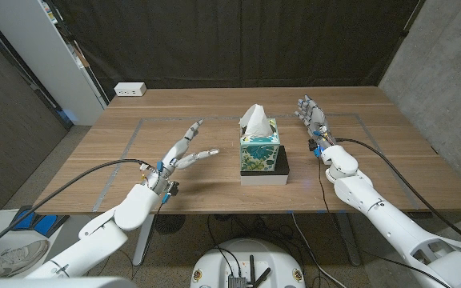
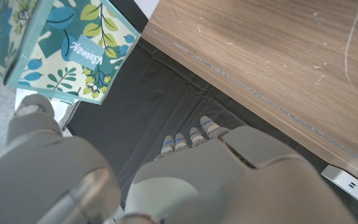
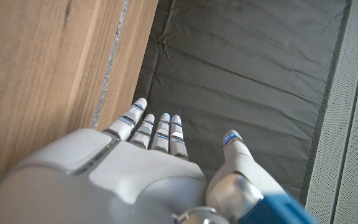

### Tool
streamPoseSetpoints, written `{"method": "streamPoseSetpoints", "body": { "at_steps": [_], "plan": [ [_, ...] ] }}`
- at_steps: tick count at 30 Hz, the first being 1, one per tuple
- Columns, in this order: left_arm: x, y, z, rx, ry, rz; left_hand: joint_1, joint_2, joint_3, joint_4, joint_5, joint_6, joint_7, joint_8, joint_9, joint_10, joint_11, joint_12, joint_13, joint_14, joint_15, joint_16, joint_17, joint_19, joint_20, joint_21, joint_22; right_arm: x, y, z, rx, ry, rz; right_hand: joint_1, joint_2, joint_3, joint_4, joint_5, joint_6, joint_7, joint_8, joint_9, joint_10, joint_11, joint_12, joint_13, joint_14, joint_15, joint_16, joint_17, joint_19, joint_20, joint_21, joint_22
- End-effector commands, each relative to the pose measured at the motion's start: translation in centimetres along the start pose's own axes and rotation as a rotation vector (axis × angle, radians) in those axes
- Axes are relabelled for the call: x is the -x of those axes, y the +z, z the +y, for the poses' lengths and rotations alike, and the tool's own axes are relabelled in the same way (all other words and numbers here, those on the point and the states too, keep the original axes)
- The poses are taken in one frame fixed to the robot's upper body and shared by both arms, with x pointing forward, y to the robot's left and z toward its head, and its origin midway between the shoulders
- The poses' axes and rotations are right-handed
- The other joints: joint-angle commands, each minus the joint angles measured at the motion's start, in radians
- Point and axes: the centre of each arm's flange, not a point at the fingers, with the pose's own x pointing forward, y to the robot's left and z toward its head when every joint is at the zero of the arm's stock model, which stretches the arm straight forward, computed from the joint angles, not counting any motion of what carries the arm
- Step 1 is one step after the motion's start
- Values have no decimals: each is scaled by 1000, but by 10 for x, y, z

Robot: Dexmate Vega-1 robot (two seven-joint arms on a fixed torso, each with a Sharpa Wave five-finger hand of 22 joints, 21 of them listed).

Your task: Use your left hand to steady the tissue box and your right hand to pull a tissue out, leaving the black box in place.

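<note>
Overhead, both hands (image 1: 179, 154) (image 1: 311, 114) spread, holding nothing; L wrist cam shows tissue box (image 2: 64, 46) lettering.

Tissue box (image 1: 259, 150) teal, leaf-patterned; tissue (image 1: 254, 118) white; black box (image 1: 282, 163); brown wooden table (image 1: 214, 116).

"Kleenex" in white script on the tissue box (image 2: 67, 46) side (seen turned), no other readable text

even, soft overhead light, moderately bright; the table (image 1: 214, 120) shows no glare. short, faint shadows sit under the tissue box (image 1: 259, 152) and the left hand (image 1: 184, 152). head view sharp; wrist views blur at the near knuckles.
</note>
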Motion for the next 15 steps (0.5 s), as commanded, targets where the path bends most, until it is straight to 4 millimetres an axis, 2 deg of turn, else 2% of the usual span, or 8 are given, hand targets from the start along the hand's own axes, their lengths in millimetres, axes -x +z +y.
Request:
{"method": "streamPoseSetpoints", "body": {
  "at_steps": [1,15],
  "plan": [
    [-16,7,-6,-37,-99,-34,16,1,-8,-4,5,-312,10,6,5,-261,10,6,2,-172,2,3,3,3,2,4,2,4,2,-4,2,-7,-6,-2,7,2,-4,-3,0,5,4,3,2,8,0,3,3,9,7,3,1,-1,-2,3],
    [-31,12,-18,-47,-163,-79,30,3,-24,-3,10,-299,12,9,6,-245,15,8,3,-139,0,8,3,24,10,7,2,9,5,-7,5,-13,-14,-4,7,1,-6,-3,1,5,4,3,2,8,0,3,2,8,7,2,1,-1,-2,3]
  ]
}}
